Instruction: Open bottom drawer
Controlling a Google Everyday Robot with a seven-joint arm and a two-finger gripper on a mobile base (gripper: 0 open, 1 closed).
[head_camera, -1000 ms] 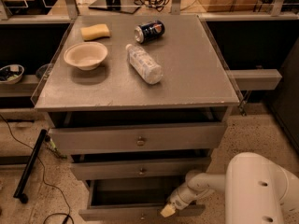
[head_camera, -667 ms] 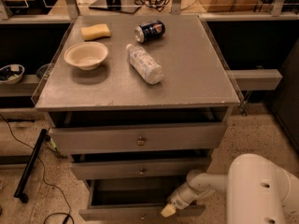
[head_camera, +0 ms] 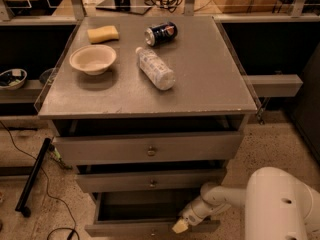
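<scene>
The bottom drawer is the lowest grey front of the cabinet, at the frame's lower edge. It stands pulled out, with its dark inside showing behind the front. Its knob is barely visible near the bottom edge. My gripper reaches in from the white arm at the lower right, and its pale tip rests at the top edge of the drawer front, right of centre.
The top drawer and middle drawer sit above, slightly out. On the cabinet top lie a bowl, a sponge, a can and a plastic bottle. A black pole and cables lie on the floor at left.
</scene>
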